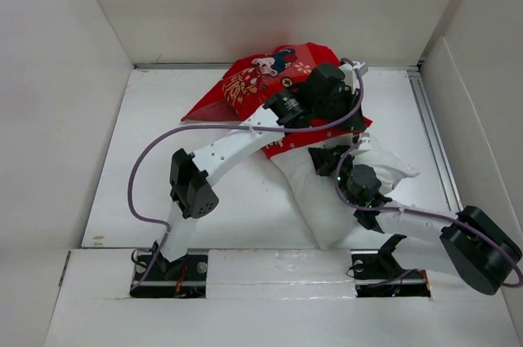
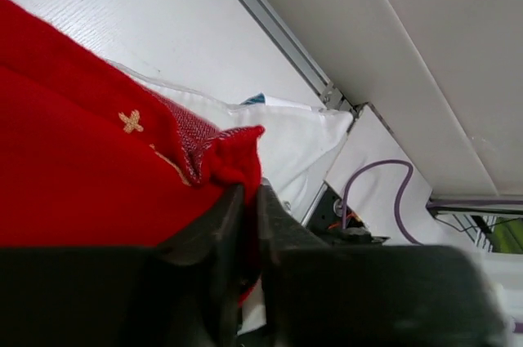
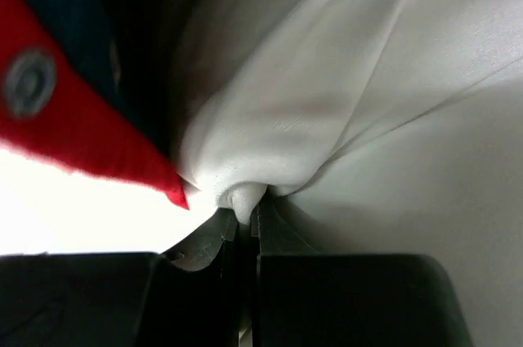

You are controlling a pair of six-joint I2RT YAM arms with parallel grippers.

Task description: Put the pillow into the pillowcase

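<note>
Bright red woven pillowcase [image 1: 255, 84], rumpled at the far middle of the white counter [image 1: 155, 175], printed with a cartoon figure, small flowers and gold characters too small to read. Plump white pillow [image 1: 327, 204], soft and creased with pointed corners, just in front, its far end touching the red cloth. Small tag [image 2: 260, 100] with teal print, illegible. Left gripper [image 2: 248, 193], jaws pinched narrow on a folded red hem of finer inner weave. Right gripper [image 3: 248, 218], jaws clamped on a little nub of white pillow fabric.
</note>
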